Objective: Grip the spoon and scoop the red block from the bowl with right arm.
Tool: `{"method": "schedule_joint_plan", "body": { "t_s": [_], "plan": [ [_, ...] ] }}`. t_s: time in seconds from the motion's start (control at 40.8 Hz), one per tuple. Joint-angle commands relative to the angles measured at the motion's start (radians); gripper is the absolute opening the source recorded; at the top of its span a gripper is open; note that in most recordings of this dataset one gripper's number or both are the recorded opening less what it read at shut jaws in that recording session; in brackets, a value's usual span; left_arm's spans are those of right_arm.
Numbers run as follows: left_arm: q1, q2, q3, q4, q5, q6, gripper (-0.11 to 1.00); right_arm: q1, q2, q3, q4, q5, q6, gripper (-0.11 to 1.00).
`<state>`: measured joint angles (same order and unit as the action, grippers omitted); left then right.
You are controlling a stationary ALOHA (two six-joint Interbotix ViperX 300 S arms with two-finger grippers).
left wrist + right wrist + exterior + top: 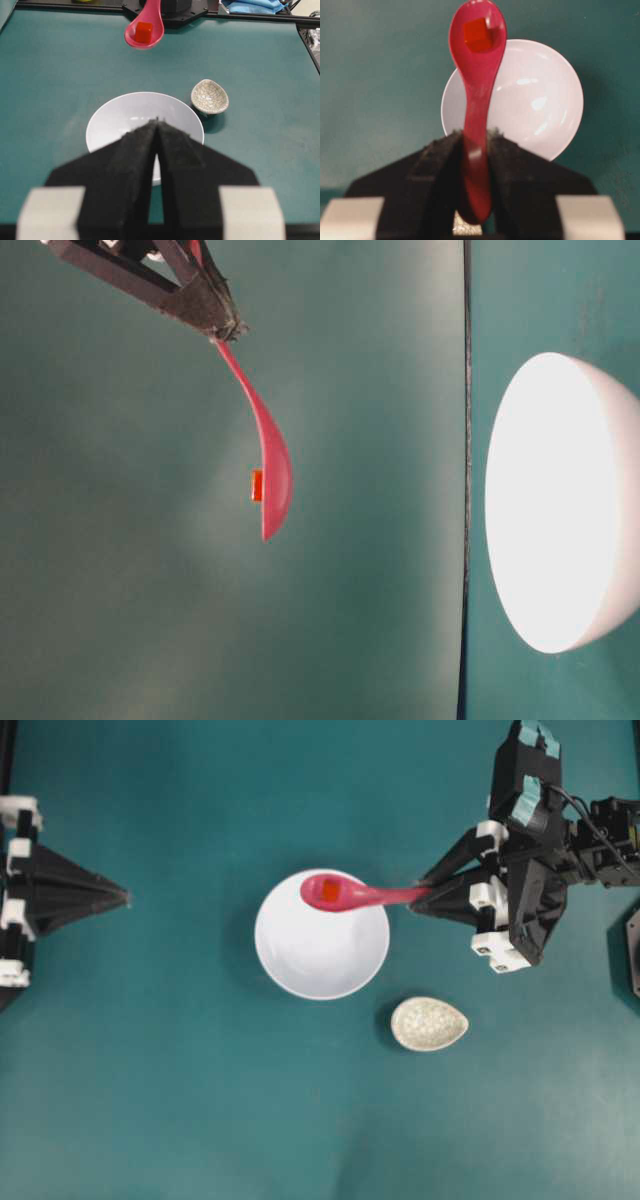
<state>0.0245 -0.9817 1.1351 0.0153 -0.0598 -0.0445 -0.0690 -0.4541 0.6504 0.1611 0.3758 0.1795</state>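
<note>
Now the red block sits in the scoop of the spoon, lifted clear above the white bowl at frame centre. Right gripper clamps the spoon's handle, coming in from upper right. Left gripper, mid-left, is closed and empty. Speckled dish lies lower right of the bowl.
</note>
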Motion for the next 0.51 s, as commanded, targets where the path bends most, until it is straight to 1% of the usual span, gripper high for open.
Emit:
{"method": "schedule_joint_plan", "body": {
  "t_s": [0.0, 0.49],
  "plan": [
    [0.002, 0.006, -0.031, 0.002, -0.008, -0.002, 0.0, 0.003, -0.008, -0.028, -0.002, -0.009, 0.003, 0.22],
    [0.002, 0.005, -0.029, 0.002, -0.002, -0.002, 0.0, 0.003, -0.008, -0.026, -0.002, -0.003, -0.003, 0.22]
  ]
}}
